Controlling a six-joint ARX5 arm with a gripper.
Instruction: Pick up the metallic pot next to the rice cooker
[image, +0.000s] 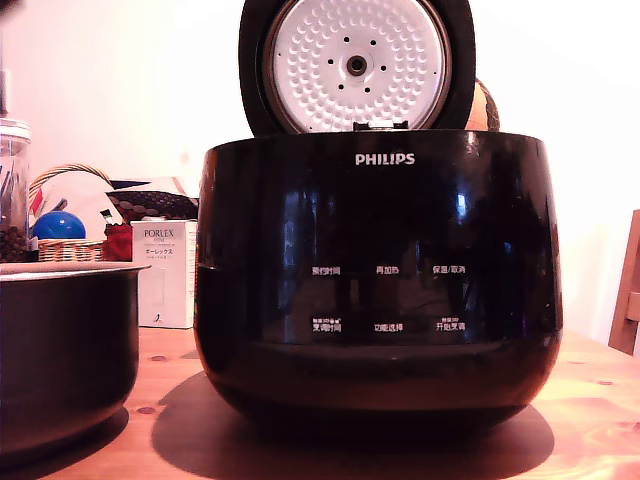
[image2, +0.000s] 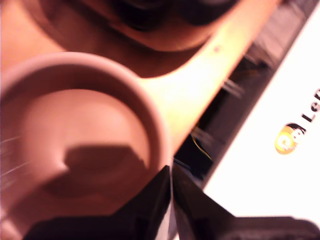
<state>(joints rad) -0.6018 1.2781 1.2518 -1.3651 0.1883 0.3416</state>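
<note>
A white PORLEX box (image: 165, 273) is standing on the wooden table (image: 600, 410), with a wicker basket (image: 68, 245) sitting behind it and holding a blue ball (image: 58, 226). A glass jar (image: 13, 190) is showing at the exterior view's left edge, possibly filled with dark beans

Metallic pot (image: 65, 355): dark, nearly black, round, handleless, thin pale flared rim. Upright on wooden tabletop at exterior view's left edge, cut off by frame. Interior (image2: 75, 145) seen from above in wrist view: smooth, bare, reddish-brown under that light (blurred).

Rice cooker (image: 378, 275): large, glossy black, rounded, marked PHILIPS, white button labels on front. Centre of exterior view, just beside pot, narrow gap between. Lid (image: 357, 65) raised upright at back, white dimpled inner plate facing camera.
</note>
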